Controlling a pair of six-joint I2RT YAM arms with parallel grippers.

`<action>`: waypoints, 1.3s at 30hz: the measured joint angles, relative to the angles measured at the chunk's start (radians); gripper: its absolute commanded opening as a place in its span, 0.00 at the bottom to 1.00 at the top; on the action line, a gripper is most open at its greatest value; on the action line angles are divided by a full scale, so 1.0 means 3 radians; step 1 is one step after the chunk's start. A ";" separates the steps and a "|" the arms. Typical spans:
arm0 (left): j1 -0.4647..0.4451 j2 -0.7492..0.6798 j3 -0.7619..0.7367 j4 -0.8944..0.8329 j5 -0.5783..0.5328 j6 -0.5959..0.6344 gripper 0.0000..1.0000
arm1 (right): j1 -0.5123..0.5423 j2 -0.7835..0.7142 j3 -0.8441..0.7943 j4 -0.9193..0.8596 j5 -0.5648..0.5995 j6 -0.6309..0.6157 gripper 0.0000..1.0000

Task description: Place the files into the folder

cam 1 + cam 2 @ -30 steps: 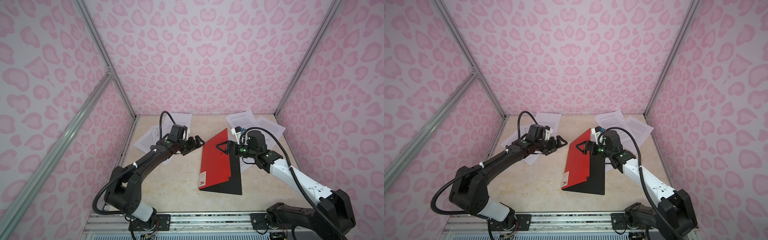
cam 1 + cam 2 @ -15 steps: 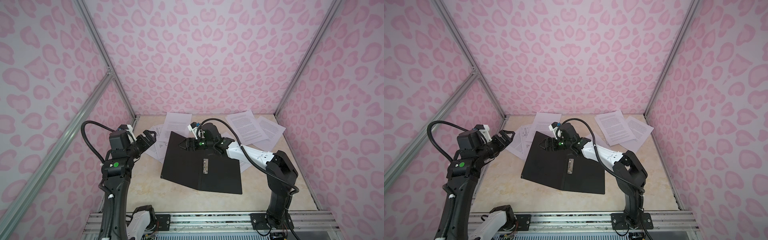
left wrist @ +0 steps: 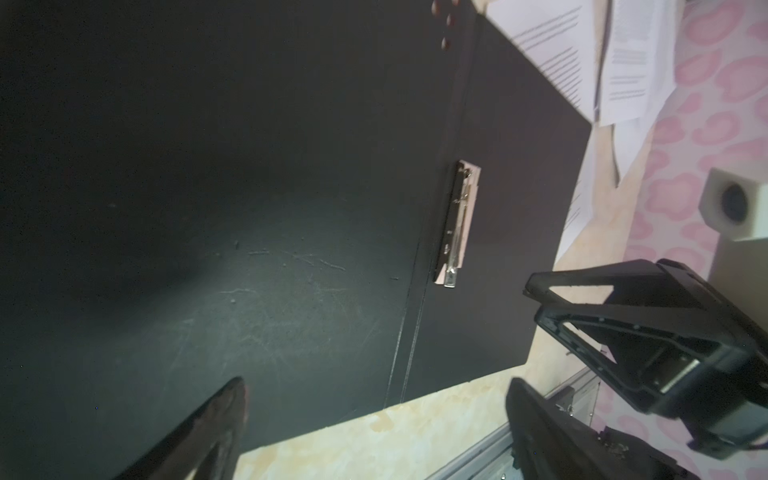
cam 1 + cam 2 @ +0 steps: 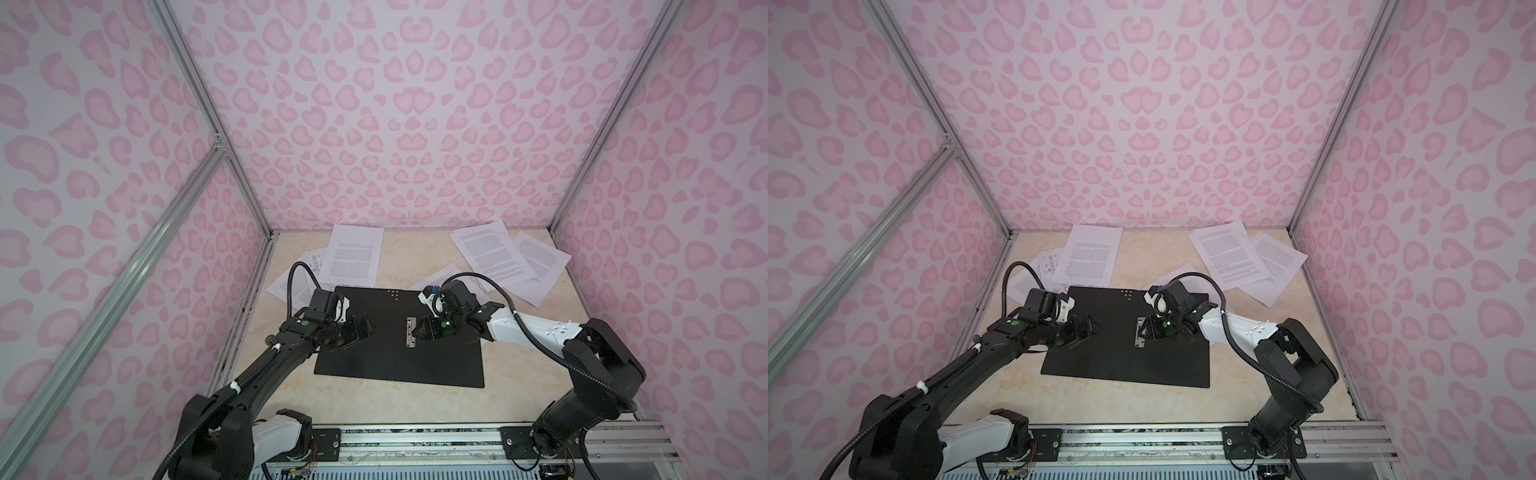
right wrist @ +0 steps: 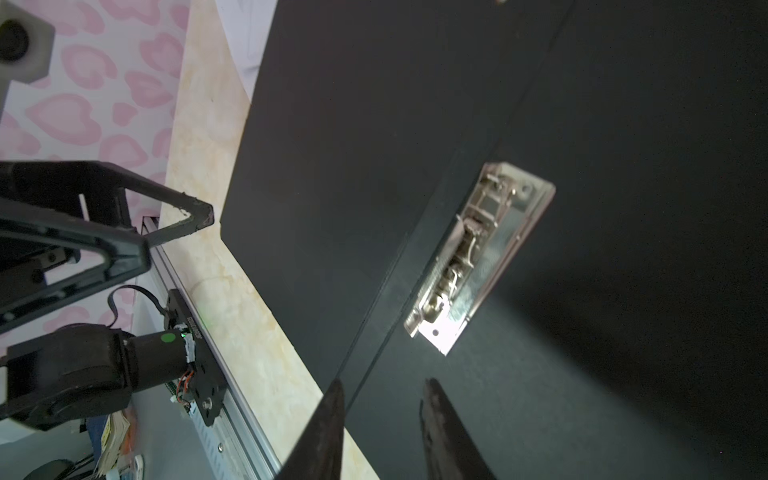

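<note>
The folder (image 4: 386,357) (image 4: 1113,357) lies open and flat on the table, black inside up, with its metal clip (image 4: 410,331) (image 5: 478,257) (image 3: 457,224) at the spine. My left gripper (image 4: 368,330) (image 3: 376,386) hovers open over the folder's left half with nothing between its fingers. My right gripper (image 4: 417,330) (image 5: 383,384) sits just right of the clip, jaws narrowed but still apart, nothing between them. The files are loose white sheets: some at the back left (image 4: 353,257) (image 4: 1090,257), partly under the folder's far edge, others at the back right (image 4: 494,257) (image 4: 1229,253).
Pink patterned walls close in the table on three sides, with aluminium posts in the corners. A metal rail (image 4: 415,436) carrying both arm bases runs along the front edge. A strip of bare beige tabletop (image 4: 395,399) shows between the folder and the rail.
The folder's red cover was swung over to the left and now lies flat. My left gripper has come in over the left half. My right gripper's jaws have narrowed beside the clip.
</note>
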 measured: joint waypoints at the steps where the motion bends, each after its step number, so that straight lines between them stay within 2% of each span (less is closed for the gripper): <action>1: -0.0039 0.0095 -0.0015 0.0067 0.0001 -0.0029 0.97 | 0.0008 0.0013 -0.0039 0.0029 -0.0005 0.0008 0.30; 9: -0.0083 0.0543 -0.0148 0.0496 -0.0174 -0.0186 0.97 | 0.0069 0.0312 -0.0093 0.0306 -0.0085 0.0151 0.26; 18: -0.0085 0.0566 -0.0347 0.0950 -0.0175 -0.0291 0.96 | 0.0061 0.0542 0.0013 0.0456 -0.0127 0.0259 0.25; 27: -0.0088 0.0523 -0.0425 0.1080 -0.0209 -0.0309 0.96 | 0.0034 0.0706 0.0103 0.0497 -0.0172 0.0308 0.23; 35: -0.0088 0.0542 -0.0448 0.1172 -0.0211 -0.0356 0.95 | 0.0039 0.0765 0.0109 0.0532 -0.0175 0.0406 0.15; 37: -0.0088 0.0542 -0.0453 0.1188 -0.0215 -0.0365 0.95 | 0.0039 0.0765 0.0109 0.0529 -0.0160 0.0426 0.08; 38: -0.0088 0.0542 -0.0454 0.1194 -0.0221 -0.0380 0.95 | 0.0039 0.0767 0.0109 0.0528 -0.0155 0.0427 0.00; 39: -0.0089 0.0542 -0.0453 0.1194 -0.0228 -0.0381 0.95 | 0.0039 0.0769 0.0109 0.0523 -0.0146 0.0446 0.00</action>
